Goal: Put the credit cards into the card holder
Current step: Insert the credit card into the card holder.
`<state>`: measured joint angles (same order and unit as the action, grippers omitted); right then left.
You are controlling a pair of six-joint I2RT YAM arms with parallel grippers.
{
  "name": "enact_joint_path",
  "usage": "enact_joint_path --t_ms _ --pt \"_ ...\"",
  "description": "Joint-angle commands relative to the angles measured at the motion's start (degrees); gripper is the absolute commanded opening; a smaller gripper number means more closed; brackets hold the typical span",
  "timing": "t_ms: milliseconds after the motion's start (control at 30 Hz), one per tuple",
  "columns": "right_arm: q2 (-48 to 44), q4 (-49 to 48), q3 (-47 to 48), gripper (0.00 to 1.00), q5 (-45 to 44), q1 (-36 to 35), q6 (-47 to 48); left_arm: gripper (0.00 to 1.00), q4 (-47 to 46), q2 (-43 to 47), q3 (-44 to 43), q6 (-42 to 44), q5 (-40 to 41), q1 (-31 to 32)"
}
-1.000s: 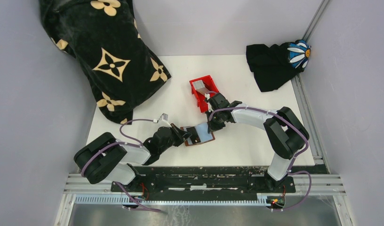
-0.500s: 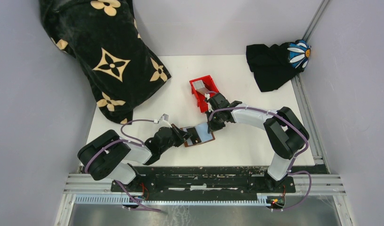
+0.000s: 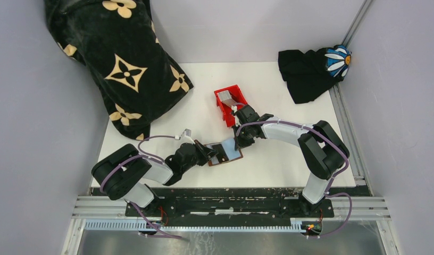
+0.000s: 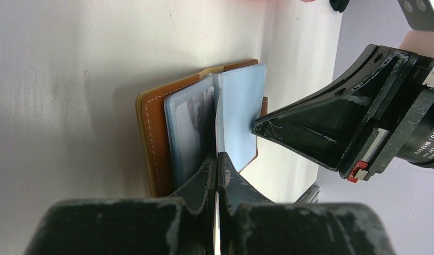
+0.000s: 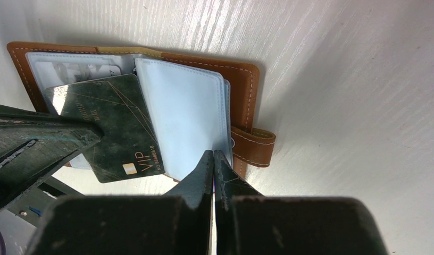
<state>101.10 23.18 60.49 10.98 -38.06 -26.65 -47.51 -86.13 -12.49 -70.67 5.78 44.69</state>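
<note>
Moved: since a second ago the left arm (image 3: 124, 172) has swung its bulky rear housing rightward along the table's near edge, while both fingertips and the wallet keep their places.
Card holder (image 5: 241, 90): lies open and flat on the white table (image 3: 289, 159), between the two arms, with its snap tab pointing toward the right arm.
Credit card (image 5: 116, 133): a dark card marked VIP, tilted over the holder's left half, with one corner already over the pocket pages.
Left gripper (image 4: 217, 159): clenched on that card, which shows edge-on between its fingers in the left wrist view.
Right gripper (image 5: 213, 156): fingers pressed together, tip at the free edge of the pale blue sleeve (image 5: 183, 117). Whether it pinches the sleeve or only rests on it cannot be told.
Step in hand: feeding the held card into a pocket, judged about midway, as most of the card is still outside.
Next move calls for: lining the card's leading edge up with a pocket mouth, then sliding it in flat while the right fingertips keep the pages steady.
Still to do: a grey card (image 3: 231, 98) lies in the red bin (image 3: 219, 101), well behind the holder.
</note>
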Motion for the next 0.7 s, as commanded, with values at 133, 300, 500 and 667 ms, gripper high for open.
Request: enact_joint_path --t_ms 133,300,500,667 --pt "0.0 -1.3 0.2 0.01 0.6 0.3 0.5 0.03 -2.7 -1.8 0.3 -3.2 -0.5 -0.2" --pt "0.1 -1.5 0.2 0.01 0.7 0.4 0.5 0.03 -3.4 -1.4 2.1 -4.4 -0.2 -0.1" --pt "0.4 -1.8 0.0 0.01 0.9 0.3 0.3 0.03 -4.1 -2.8 1.8 -4.6 -1.1 -0.1" --pt "0.2 -1.7 0.0 0.01 0.7 0.3 0.4 0.03 -5.9 -5.0 0.9 -4.6 -2.2 -0.2"
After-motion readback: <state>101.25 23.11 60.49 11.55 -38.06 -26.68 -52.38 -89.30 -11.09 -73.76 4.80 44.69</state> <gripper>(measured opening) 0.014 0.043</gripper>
